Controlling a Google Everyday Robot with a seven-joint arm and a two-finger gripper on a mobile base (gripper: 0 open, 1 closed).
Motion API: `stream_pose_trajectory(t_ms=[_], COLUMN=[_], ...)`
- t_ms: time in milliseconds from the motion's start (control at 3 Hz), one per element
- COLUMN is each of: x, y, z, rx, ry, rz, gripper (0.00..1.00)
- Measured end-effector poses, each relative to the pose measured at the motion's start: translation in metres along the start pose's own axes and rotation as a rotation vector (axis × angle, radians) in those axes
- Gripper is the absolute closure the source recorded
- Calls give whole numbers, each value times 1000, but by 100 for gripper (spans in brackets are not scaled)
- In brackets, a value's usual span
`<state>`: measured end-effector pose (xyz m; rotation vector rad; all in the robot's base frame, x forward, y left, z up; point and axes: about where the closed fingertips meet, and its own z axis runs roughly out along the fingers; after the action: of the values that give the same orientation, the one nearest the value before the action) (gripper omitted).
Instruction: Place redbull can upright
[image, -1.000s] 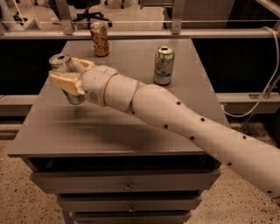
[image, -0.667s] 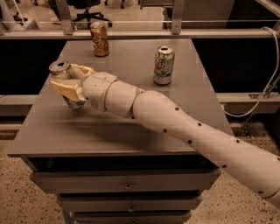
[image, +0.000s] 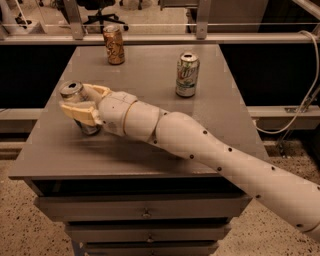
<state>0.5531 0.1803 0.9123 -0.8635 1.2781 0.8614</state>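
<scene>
The redbull can (image: 75, 93) is a slim silver can with a silver top. It stands about upright on the left part of the grey table (image: 150, 70), leaning slightly. My gripper (image: 80, 105) is at the can, with one tan finger (image: 80, 113) in front of it and the other (image: 97, 90) behind it. The fingers are opening around the can's body, which they largely hide. The can's bottom shows below the front finger, at the table surface.
An orange-brown can (image: 114, 44) stands at the table's back left. A green-and-white can (image: 187, 74) stands right of centre. My white arm (image: 210, 155) crosses the table from the lower right. Drawers (image: 145, 210) sit under the tabletop.
The gripper with the can has shifted slightly and lowered toward the table; the can is being released at the left side. The other cans have not moved.
</scene>
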Motion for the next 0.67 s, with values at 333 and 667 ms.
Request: stream_pose_trajectory(t_ms=[333,667], x=[5,6], y=[0,-2], z=[-4,-14], rx=[1,15], ry=[10,27], rz=[2,-4], gripper=[15,0])
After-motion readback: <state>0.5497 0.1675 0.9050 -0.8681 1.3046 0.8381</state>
